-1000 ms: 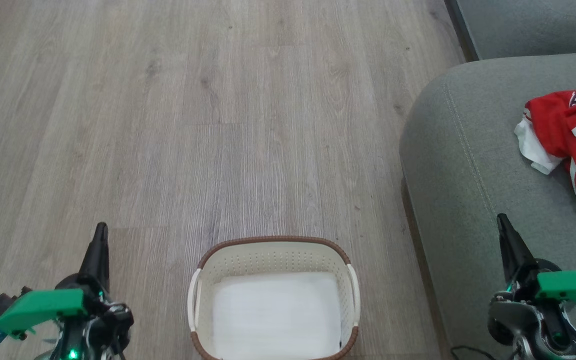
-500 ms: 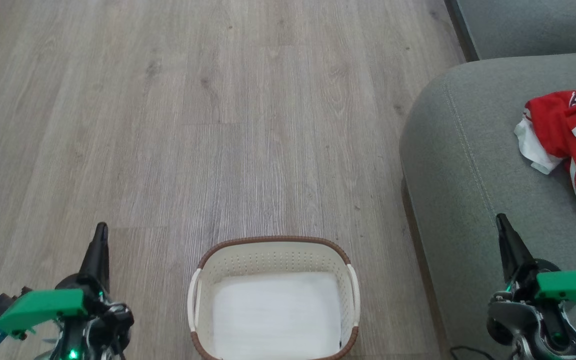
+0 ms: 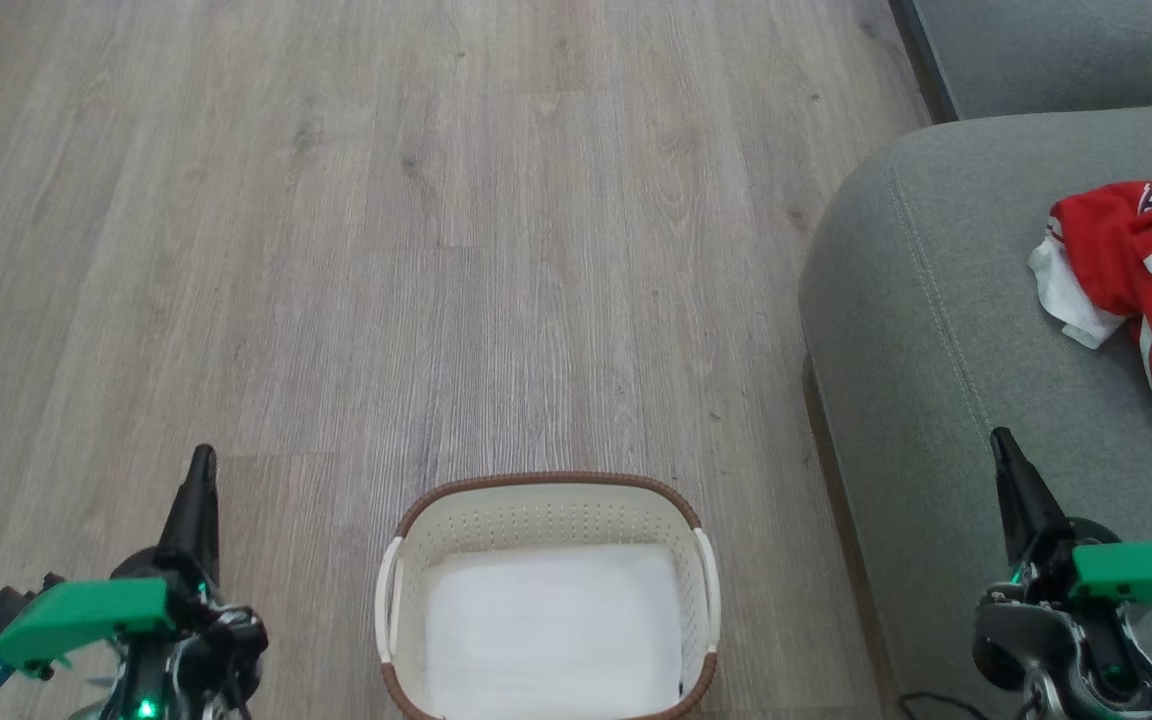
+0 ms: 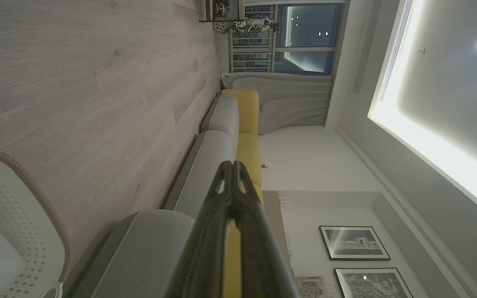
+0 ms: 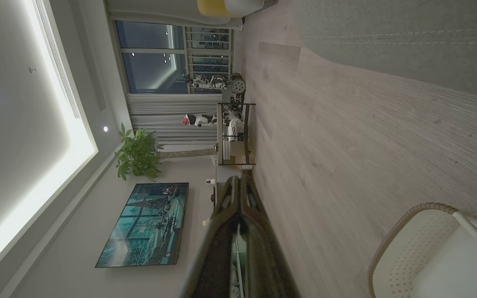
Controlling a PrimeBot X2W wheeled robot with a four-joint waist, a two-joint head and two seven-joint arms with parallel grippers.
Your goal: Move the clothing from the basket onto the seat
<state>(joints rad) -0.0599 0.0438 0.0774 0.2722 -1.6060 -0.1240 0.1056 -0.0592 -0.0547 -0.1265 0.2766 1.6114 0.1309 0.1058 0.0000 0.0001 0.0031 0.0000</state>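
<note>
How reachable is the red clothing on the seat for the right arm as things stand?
Probably yes: the right end effector, shut and holding nothing, sits over the seat, and only bare fabric lies between it and the clothing.

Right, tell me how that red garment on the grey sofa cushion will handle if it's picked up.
The bright red thin-fabric garment with white panels lies crumpled in folds on the grey-green sofa cushion, so it will probably hang floppy from a pinch. It looks light, so it should lift easily. Its loose ends may drag or snag while rising.

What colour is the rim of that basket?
Brown, with a woven look; the rim shows best in the head view.
</note>
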